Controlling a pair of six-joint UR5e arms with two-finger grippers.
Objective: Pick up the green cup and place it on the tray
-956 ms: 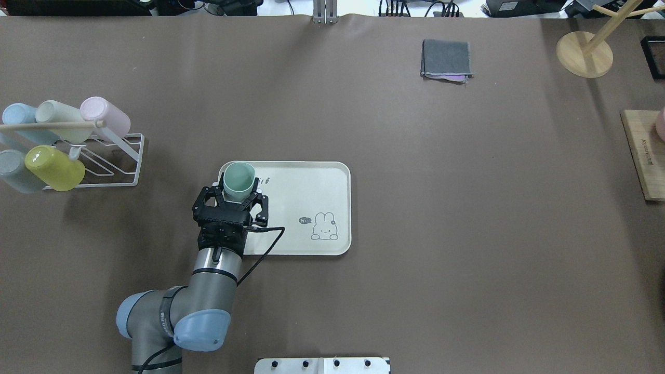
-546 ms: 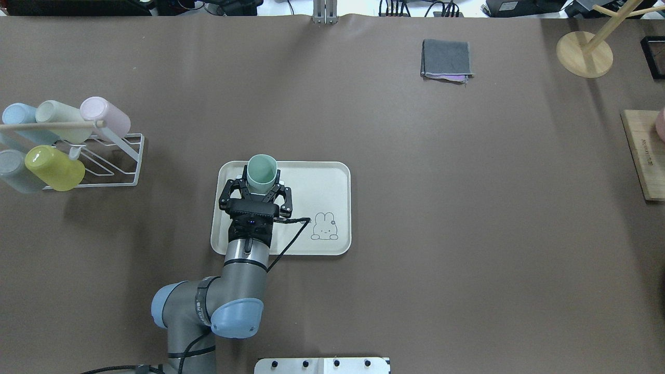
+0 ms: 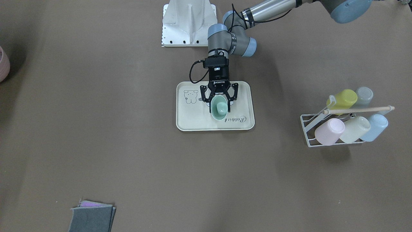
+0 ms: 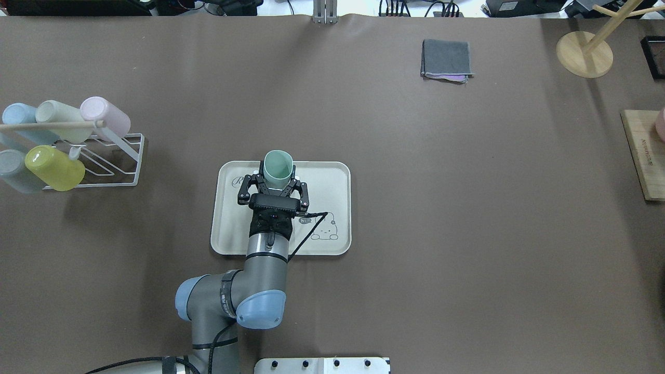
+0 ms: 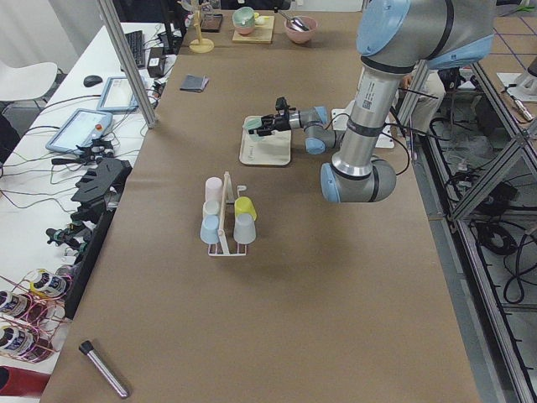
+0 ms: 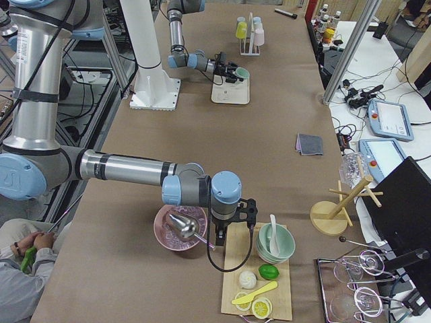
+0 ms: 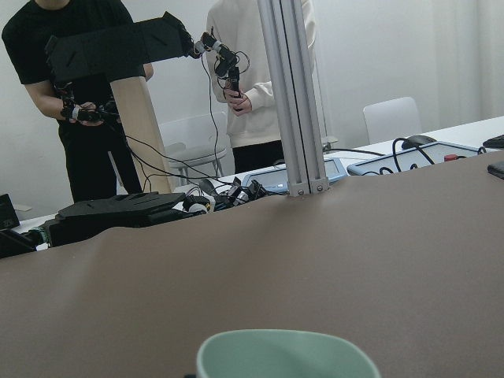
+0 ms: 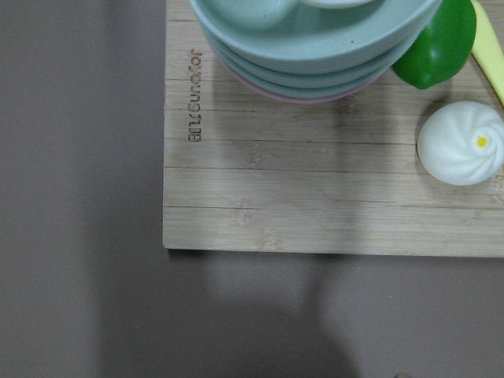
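The green cup is a teal tumbler with its mouth up, held between the fingers of my left gripper. It is over the far edge of the cream-white tray, near the "Rabbit" script. I cannot tell whether its base touches the tray. The cup's rim fills the bottom of the left wrist view. My right gripper shows in the exterior right view and at the top edge of the left view, above a wooden board, and I cannot tell whether it is open or shut.
A white wire rack at the left holds a yellow-lime cup, a pale cream-green cup, and pink and blue cups. A folded grey cloth lies near the far edge, a little right of centre. A wooden board with stacked bowls is at the right edge.
My left arm has carried the green cup to the right, from the tray's left corner to the middle of its far edge. The grip is unchanged.
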